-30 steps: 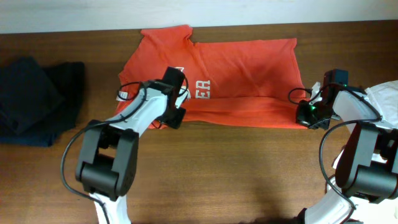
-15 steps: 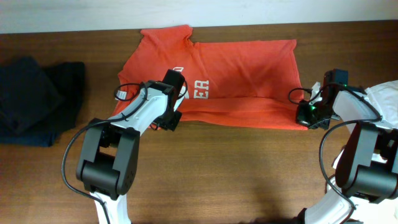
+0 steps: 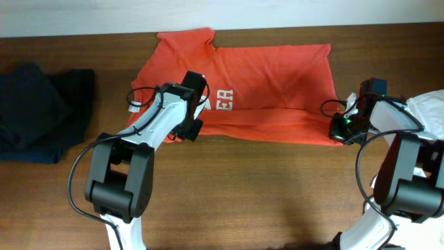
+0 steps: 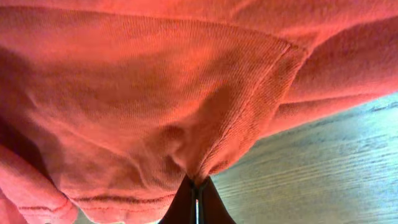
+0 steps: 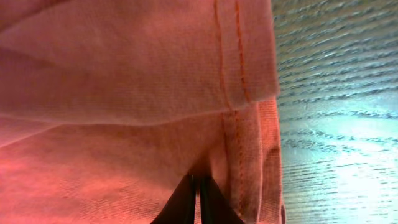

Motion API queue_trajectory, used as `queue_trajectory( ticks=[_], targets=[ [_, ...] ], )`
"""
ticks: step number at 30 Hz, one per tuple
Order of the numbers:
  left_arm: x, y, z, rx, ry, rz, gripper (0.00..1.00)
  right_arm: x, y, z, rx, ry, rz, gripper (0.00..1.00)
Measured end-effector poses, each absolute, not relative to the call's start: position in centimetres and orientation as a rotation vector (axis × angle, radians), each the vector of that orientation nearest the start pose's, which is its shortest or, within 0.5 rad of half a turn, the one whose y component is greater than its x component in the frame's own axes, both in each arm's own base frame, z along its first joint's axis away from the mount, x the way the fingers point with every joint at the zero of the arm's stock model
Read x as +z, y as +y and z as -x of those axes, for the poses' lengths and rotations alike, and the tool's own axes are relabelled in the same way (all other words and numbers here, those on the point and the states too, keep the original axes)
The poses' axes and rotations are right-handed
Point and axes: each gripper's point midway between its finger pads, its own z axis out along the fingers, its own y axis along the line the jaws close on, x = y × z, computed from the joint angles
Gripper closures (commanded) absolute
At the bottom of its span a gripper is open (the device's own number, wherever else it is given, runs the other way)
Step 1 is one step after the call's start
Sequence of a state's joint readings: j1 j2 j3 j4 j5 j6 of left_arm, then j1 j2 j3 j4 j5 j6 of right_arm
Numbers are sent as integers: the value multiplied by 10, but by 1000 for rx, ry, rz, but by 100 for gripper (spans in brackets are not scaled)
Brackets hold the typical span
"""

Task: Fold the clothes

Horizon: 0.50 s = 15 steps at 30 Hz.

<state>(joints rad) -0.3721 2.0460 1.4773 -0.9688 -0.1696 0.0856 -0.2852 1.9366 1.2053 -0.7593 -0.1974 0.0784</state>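
The red-orange T-shirt [image 3: 263, 87] lies spread at the back of the table, its near edge folded up, white lettering showing near its left side. My left gripper [image 3: 189, 132] is shut on the shirt's near left edge; in the left wrist view the cloth [image 4: 155, 106] bunches into the closed jaws [image 4: 196, 186]. My right gripper [image 3: 338, 130] is shut on the shirt's near right corner; in the right wrist view the hemmed cloth [image 5: 137, 93] runs into the closed jaws [image 5: 198, 186].
Dark navy garments [image 3: 38, 111] lie heaped at the left edge of the table. A white shirt [image 3: 429, 111] lies at the right edge, behind my right arm. The wooden table [image 3: 263, 187] shows bare in front.
My left gripper has shifted slightly left and closed on the shirt's edge. The right gripper has held still.
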Motion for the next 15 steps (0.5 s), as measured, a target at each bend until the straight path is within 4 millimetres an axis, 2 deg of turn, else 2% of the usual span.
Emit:
queue_trajectory(
  ticks=[5, 7, 9, 13, 15],
  targets=[
    [28, -110, -365, 263, 3030, -704, 100, -1, -68, -351, 285, 2981, -537, 91],
    [40, -112, -374, 256, 3011, -689, 100, -1, -68, -351, 286, 2982, -537, 91],
    [58, -112, -393, 241, 2967, -645, 100, -1, -68, -351, 286, 2983, -536, 91],
    [70, -119, -428, 208, 2838, -583, 97, -1, -68, -351, 286, 2983, -537, 91],
    [80, -130, -461, 174, 2699, -536, 94, -1, -68, -351, 286, 2984, -537, 91]
  ],
)
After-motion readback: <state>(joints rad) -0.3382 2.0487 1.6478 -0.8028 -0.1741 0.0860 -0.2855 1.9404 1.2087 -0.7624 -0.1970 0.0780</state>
